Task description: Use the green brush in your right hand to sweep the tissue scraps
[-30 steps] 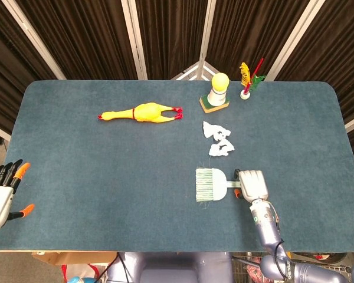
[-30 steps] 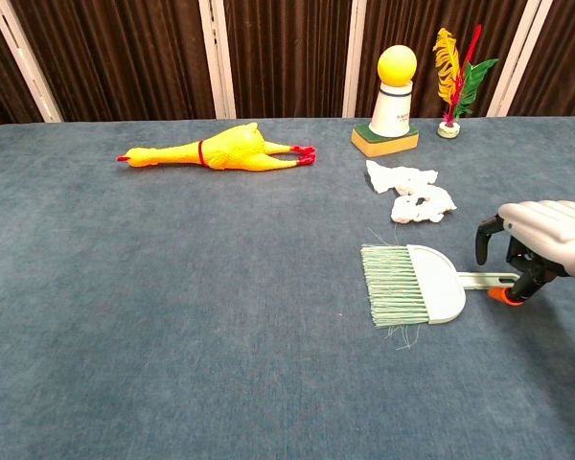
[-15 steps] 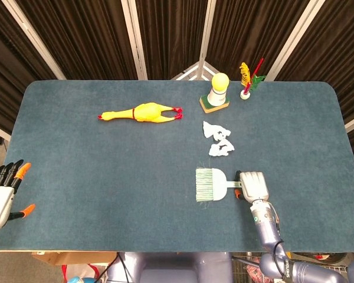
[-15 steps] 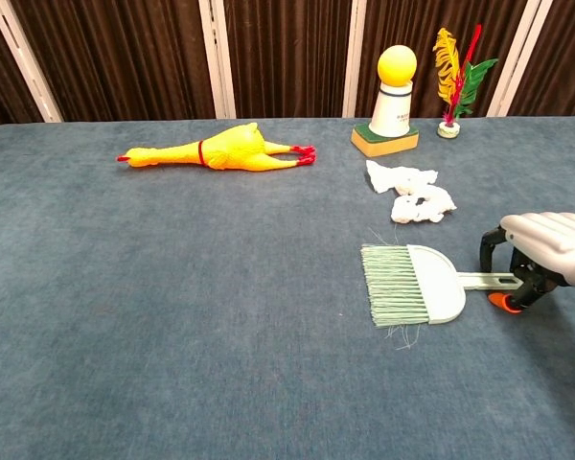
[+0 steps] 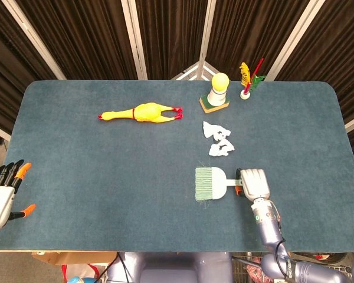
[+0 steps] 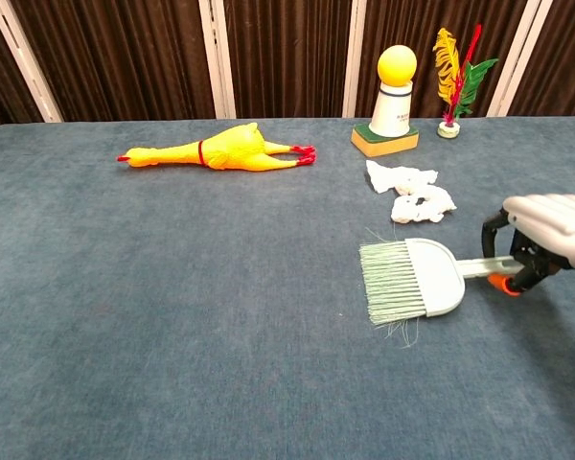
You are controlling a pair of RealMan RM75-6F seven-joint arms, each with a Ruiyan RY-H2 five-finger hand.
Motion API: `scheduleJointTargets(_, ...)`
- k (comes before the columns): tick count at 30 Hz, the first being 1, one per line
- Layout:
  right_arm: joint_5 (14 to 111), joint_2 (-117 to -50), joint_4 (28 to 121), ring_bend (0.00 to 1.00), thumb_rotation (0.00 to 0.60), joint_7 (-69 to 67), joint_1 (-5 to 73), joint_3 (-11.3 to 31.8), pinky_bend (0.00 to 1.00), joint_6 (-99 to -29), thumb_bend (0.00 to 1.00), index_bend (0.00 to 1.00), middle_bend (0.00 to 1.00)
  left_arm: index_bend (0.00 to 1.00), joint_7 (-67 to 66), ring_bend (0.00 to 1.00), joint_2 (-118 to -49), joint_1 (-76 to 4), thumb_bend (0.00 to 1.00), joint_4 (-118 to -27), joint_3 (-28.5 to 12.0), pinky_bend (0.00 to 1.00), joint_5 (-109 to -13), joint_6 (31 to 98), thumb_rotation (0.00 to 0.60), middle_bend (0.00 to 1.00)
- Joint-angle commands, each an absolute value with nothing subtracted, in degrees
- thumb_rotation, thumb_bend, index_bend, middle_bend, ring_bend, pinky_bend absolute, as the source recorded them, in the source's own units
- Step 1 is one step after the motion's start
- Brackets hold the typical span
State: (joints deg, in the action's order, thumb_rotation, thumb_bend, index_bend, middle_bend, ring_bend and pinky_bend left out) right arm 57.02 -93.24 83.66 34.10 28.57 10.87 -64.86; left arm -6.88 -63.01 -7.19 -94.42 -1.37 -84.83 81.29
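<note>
- Your right hand (image 6: 546, 235) grips the green brush (image 6: 412, 280) by its handle; bristles point away from the hand, toward the table's middle.
- Tissue scraps (image 5: 218, 140) lie on the table (image 5: 106, 177) just beyond the brush head, toward the far edge, not touching it.
- Your left hand (image 5: 3, 191) sits off the table's left edge, well apart from everything, fingers spread, holding nothing.
</note>
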Motion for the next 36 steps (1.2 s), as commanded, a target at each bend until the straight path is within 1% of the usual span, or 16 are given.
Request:
scheduleJointTargets(1, 57.26, -91.71, 85.81, 0.97, 0.6, 35.29, 29.41, 11.98, 0.82, -65.51, 0.56, 0.75, 0.97, 0.0, -6.89, 0.0, -62.99, -7.2, 0.0, -94.51, -1.37, 0.02, -84.67, 81.17, 0.6, 0.0)
scheduleJointTargets(9, 54.27, -90.66, 87.83, 0.97, 0.6, 39.96, 32.92, 15.02, 0.82, -64.98, 0.57, 0.75, 0.97, 0.0, -6.66, 0.0, -62.68, -7.37, 0.0, -94.92, -1.38, 0.02, -84.24, 80.58, 0.6, 0.0)
scheduleJointTargets(19, 50.66, -93.92, 85.04, 0.97, 0.6, 45.26, 39.3, 18.48, 0.82, -63.39, 0.57, 0.76, 0.97, 0.0, -4.89, 0.0, -62.03, -7.8, 0.0, -95.3, -1.43, 0.02, -83.37, 79.14, 0.6, 0.0)
scheduleJointTargets(24, 47.65, -97.62, 78.86, 0.97, 0.6, 46.47, 43.07, 20.57, 0.82, -61.96, 0.57, 0.76, 0.97, 0.0, -4.4, 0.0, -61.68, -8.05, 0.0, -95.55, -1.55, 0.02, -82.48, 78.21, 0.6, 0.0)
scheduleJointTargets(29, 46.77, -100.92, 70.74, 0.97, 0.6, 46.15, 46.07, 21.42, 0.82, -60.61, 0.57, 0.76, 0.97, 0.0, -4.01, 0.0, -61.52, -8.19, 0.0, -95.71, -1.61, 0.02, -82.15, 77.83, 0.6, 0.0)
scheduleJointTargets(36, 46.99, -101.79, 62.0, 0.97, 0.6, 46.56, 48.93, 21.55, 0.82, -58.37, 0.57, 0.76, 0.97, 0.0, -3.52, 0.0, -61.22, -8.37, 0.0, -96.03, -1.67, 0.02, -81.25, 76.97, 0.6, 0.0)
